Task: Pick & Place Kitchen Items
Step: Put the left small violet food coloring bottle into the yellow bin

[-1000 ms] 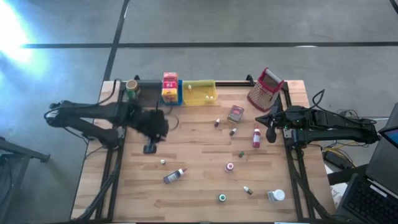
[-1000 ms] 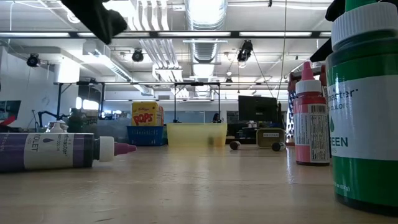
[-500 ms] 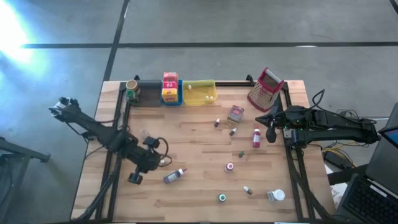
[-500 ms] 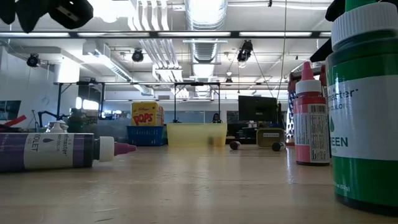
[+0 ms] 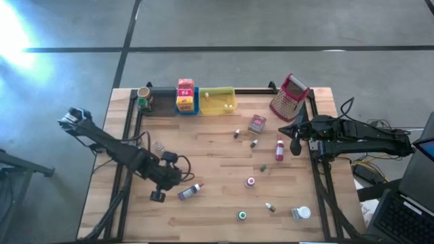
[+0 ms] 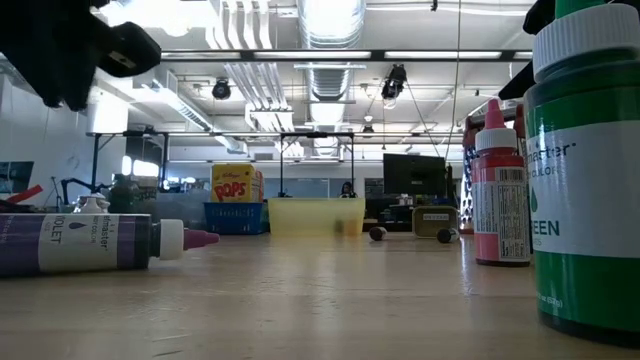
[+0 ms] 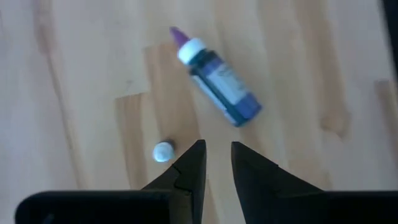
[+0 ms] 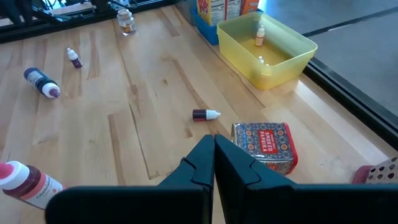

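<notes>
My left gripper (image 5: 179, 180) (image 7: 217, 152) hangs over the near-left part of the table, pointing steeply down. Its fingers stand a narrow gap apart with only wood between them. Just beyond them a violet bottle (image 7: 217, 78) (image 5: 190, 192) lies on its side, white cap and violet tip away from the gripper. A small white cap-like thing (image 7: 163, 151) lies beside one fingertip. My right gripper (image 8: 214, 142) (image 5: 296, 144) waits shut at the table's right edge. Before it lie a patterned tin (image 8: 264, 144) and a tiny bottle (image 8: 205, 114).
At the far edge stand a yellow tray (image 5: 217, 100), a blue tray with boxes (image 5: 186, 96) and a metal grater (image 5: 289, 97). A red bottle (image 5: 279, 150), a green bottle (image 5: 242, 215), a pink-capped thing (image 5: 251, 181) and a white-lidded jar (image 5: 302, 213) are scattered right of centre.
My left gripper has swung from the far-left middle of the table toward the near edge and downward. It then went a little to the right, toward the violet bottle. The bottle and the other things have stayed where they were.
</notes>
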